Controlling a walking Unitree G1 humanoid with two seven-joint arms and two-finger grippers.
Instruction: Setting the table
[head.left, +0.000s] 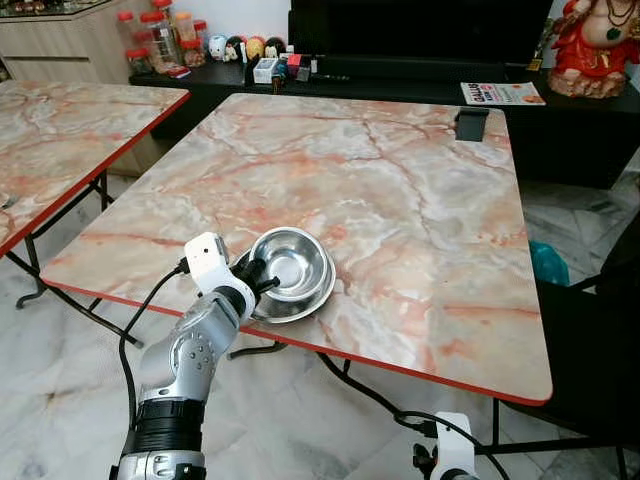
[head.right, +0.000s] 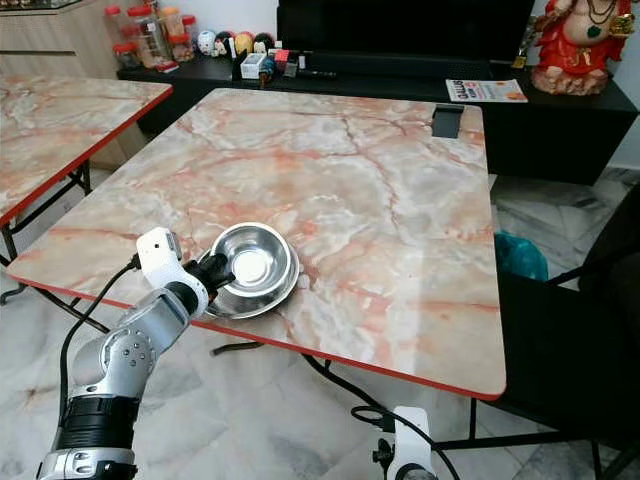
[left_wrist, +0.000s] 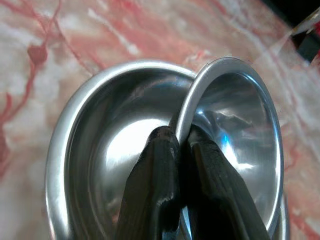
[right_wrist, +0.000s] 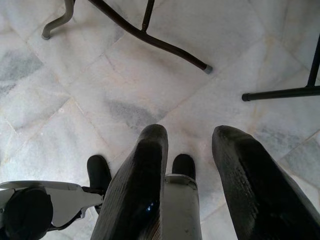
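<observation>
Your left gripper (left_wrist: 182, 145) has its fingers clamped on the inner bowl (left_wrist: 235, 135) rim, holding it tilted in the outer bowl (left_wrist: 95, 145) at the worktop (head.left: 400, 200) near edge; right gripper (right_wrist: 192, 155) idle, fingers apart

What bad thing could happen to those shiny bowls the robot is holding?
The left gripper pinches just the thin rim of the upper bowl, so that smooth metal might slip out and clatter. The upper bowl sits tilted inside the lower bowl, so lifting could drag the lower one along. Both bowls stand close to the table edge nearest the robot, so a nudge might send them to the floor.
</observation>
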